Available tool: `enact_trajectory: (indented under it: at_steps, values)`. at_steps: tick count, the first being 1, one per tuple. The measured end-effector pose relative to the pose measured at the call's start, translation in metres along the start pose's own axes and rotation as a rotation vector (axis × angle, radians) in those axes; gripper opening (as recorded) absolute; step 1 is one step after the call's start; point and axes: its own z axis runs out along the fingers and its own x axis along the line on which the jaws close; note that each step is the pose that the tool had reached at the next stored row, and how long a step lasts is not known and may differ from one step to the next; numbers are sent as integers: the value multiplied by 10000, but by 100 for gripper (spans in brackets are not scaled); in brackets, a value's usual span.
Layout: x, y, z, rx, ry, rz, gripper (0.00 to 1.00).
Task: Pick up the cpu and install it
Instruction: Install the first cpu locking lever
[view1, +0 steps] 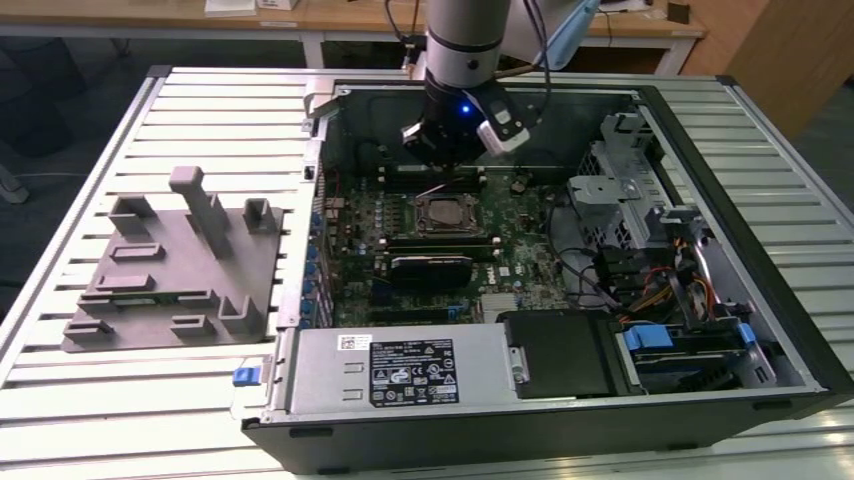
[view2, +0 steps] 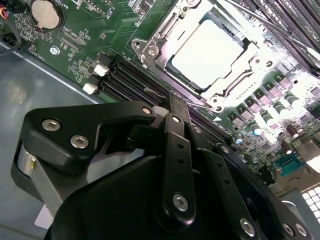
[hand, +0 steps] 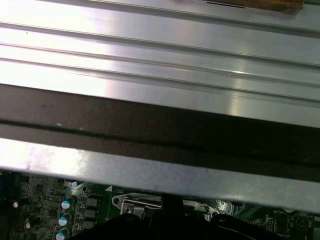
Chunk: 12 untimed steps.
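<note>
The cpu (view2: 207, 52), a pale silver square chip, lies flat inside the dark metal-rimmed socket frame (view2: 150, 47) on the green motherboard (view2: 80, 40). In the exterior view the cpu (view1: 445, 212) sits in the middle of the board inside the open computer case. My gripper (view1: 442, 162) hangs above the board just behind the socket, apart from the chip. In the second wrist view the gripper (view2: 177, 104) has its black fingers drawn together to one narrow tip, with nothing seen between them. Its dark tip (hand: 170, 201) also shows in the first wrist view under the case wall.
A grey moulded plastic fixture (view1: 174, 270) with upright posts stands on the slatted table at the exterior view's left. Inside the case are the power supply (view1: 400, 370), a black fan housing (view1: 567, 350), and drive cages with cables (view1: 667, 250). Memory slots (view2: 130, 82) run beside the socket.
</note>
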Motion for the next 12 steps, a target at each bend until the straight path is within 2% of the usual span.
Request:
enact_trajectory:
  at_steps: [12]
  values:
    - [-42,-9,45,2,2,0,11]
